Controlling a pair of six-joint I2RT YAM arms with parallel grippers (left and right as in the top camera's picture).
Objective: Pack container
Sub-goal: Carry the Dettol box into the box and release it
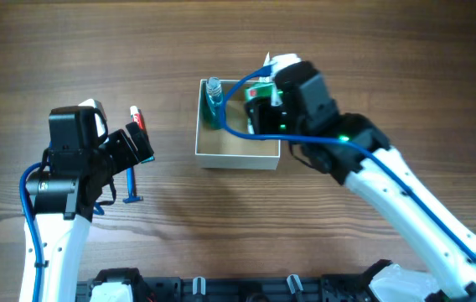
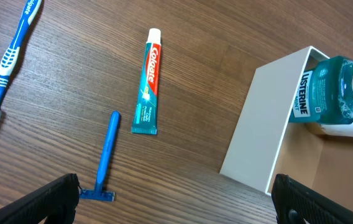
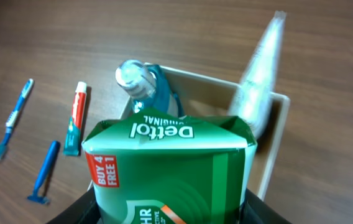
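Observation:
The container (image 1: 236, 154) has white walls and a tan inside, and stands at the table's middle. A blue Listerine bottle (image 1: 214, 95) stands in its far left corner. My right gripper (image 1: 265, 113) is shut on a green Dettol soap pack (image 3: 164, 168) and holds it over the container's right half (image 3: 277, 140). A white tube leans in the far right corner. My left gripper (image 2: 176, 208) is open and empty, over the table left of the container (image 2: 270, 124), near the blue razor (image 2: 106, 158).
A Colgate toothpaste tube (image 2: 148, 84) lies left of the container. A blue toothbrush (image 2: 12, 53) lies further left. The razor (image 1: 131, 190) and the toothpaste (image 1: 137, 117) lie beside my left arm in the overhead view. The Listerine bottle (image 2: 325, 87) shows above the container wall.

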